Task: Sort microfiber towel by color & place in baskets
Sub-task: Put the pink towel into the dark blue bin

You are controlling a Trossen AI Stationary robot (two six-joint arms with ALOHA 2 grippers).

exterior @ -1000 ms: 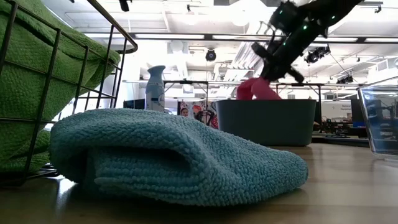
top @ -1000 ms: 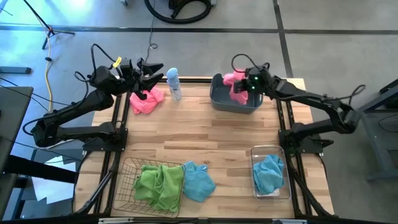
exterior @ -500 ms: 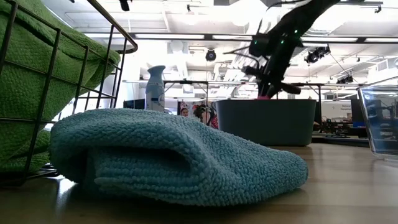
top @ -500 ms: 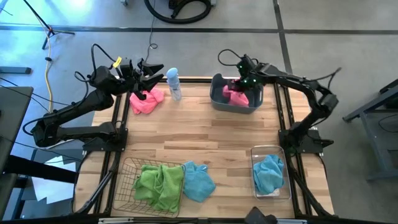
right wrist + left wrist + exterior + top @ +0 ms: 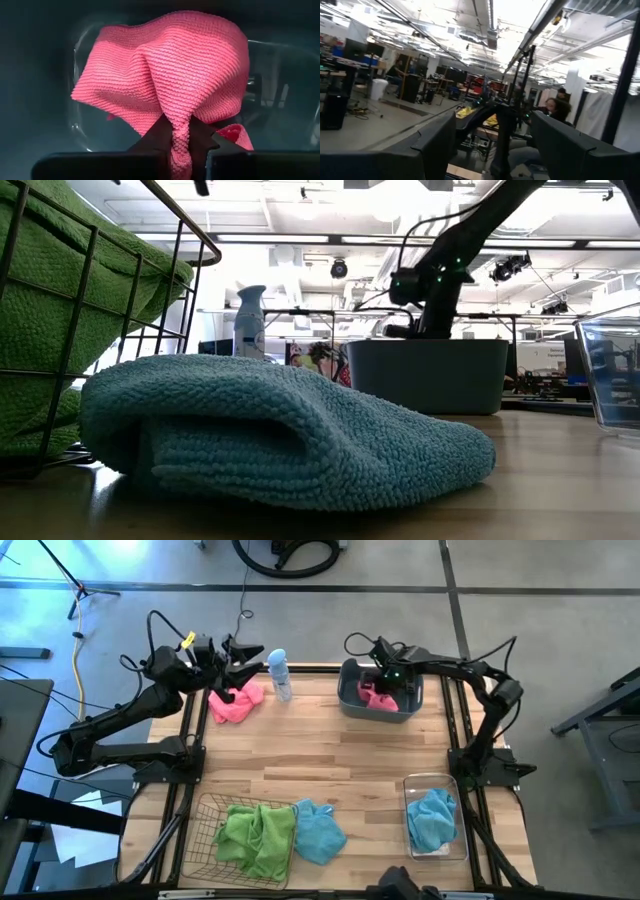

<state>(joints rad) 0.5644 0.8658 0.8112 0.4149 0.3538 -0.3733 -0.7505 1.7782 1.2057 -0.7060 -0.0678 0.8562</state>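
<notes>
My right gripper [image 5: 385,677] reaches down into the blue-grey tub [image 5: 350,700] at the table's far right and is shut on a pink towel [image 5: 165,75]. In the low view the tub [image 5: 430,375] hides that towel. My left gripper [image 5: 243,662] hovers open above a second pink towel [image 5: 235,703], which lies crumpled on the far left of the table. A green towel [image 5: 255,833] fills the wire basket [image 5: 200,840]. One blue towel [image 5: 320,833] lies on the table beside it, and another blue towel [image 5: 432,817] sits in the clear bin [image 5: 460,845]. My right gripper pinches a bunched fold [image 5: 181,134] of the pink towel between its two fingers [image 5: 156,137], coming from above and pointing down into the tub. The cloth spreads out beyond the fingertips, slack, against the tub's inside.
A spray bottle [image 5: 279,675] stands upright between the pink towel on the table and the tub. The middle of the wooden table [image 5: 330,760] is bare. In the low view the blue towel [image 5: 280,430] and the wire basket [image 5: 100,310] stand close in front.
My right gripper has gone down into the tub and a little toward the table's left, tipping to point downward. The pink towel, held up above the tub's rim a second ago, now sits inside it, below the rim.
</notes>
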